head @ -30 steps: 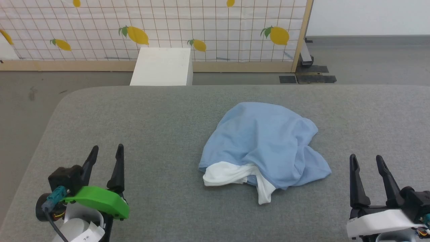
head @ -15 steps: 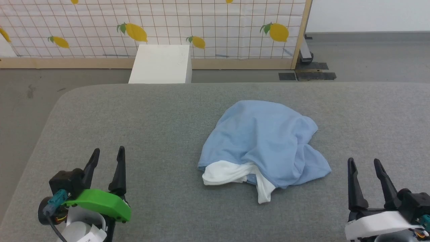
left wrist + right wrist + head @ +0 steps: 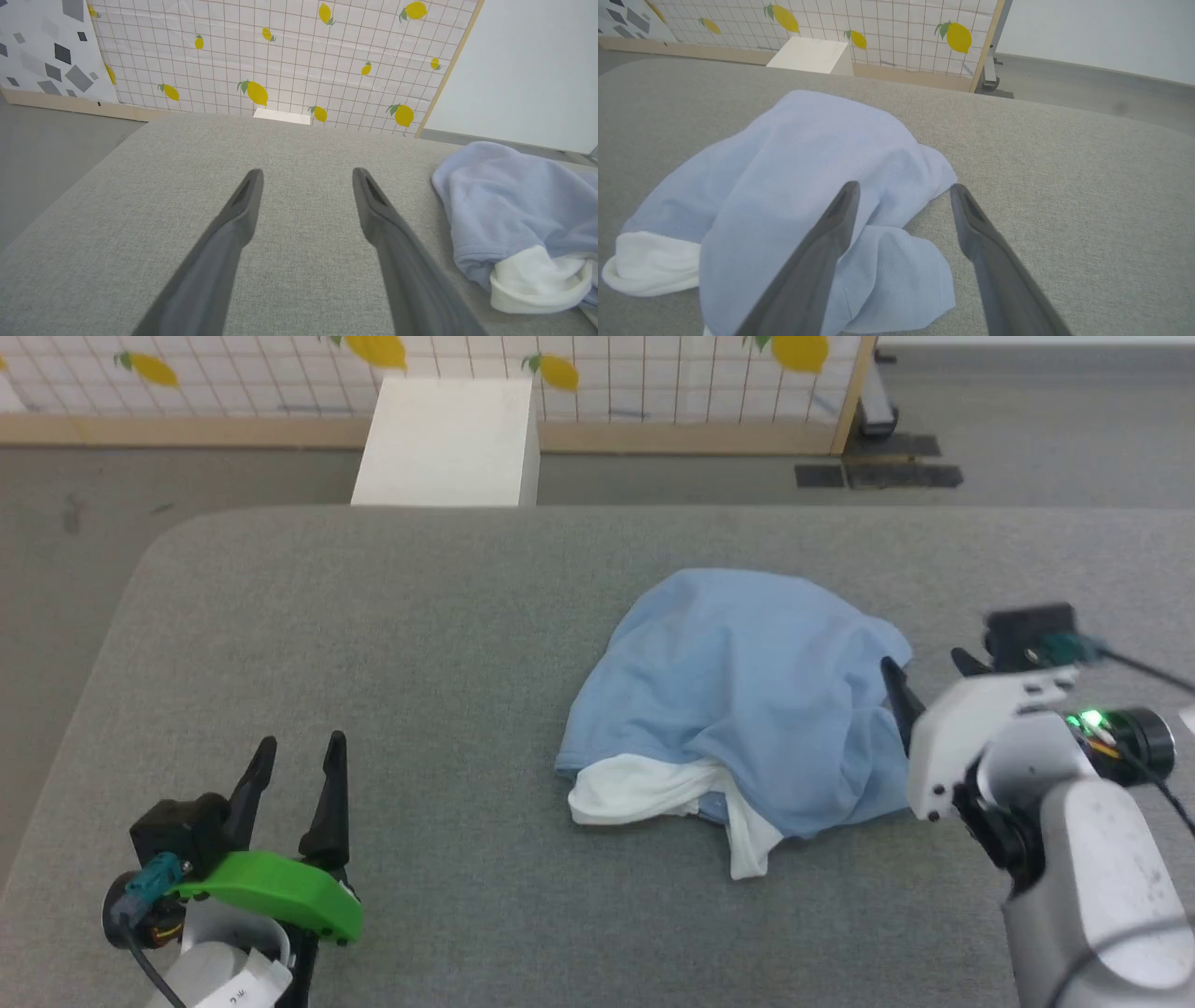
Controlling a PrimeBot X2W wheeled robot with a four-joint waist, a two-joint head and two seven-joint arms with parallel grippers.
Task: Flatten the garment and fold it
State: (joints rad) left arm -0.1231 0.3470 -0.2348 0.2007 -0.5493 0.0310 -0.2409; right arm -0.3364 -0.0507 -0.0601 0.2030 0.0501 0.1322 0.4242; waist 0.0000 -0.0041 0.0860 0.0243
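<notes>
R arm is angled in from the right. R gripper (image 3: 920, 661) has fingers spread and holds nothing, at the garment's (image 3: 738, 691) right edge. L gripper (image 3: 301, 740) sits low-left, also spread and empty. The garment lies crumpled mid grey pad (image 3: 373, 616). Vs 1 s ago, R gripper has left the lower-right corner; L hasn't moved.

The green-shelled left hand (image 3: 299, 745) sits low with its dark fingers spread; the white-shelled right hand (image 3: 903, 186) is stretched forward, fingers likewise parted.

Matt knit garment (image 3: 738, 681), woven surface (image 3: 392, 644)
</notes>
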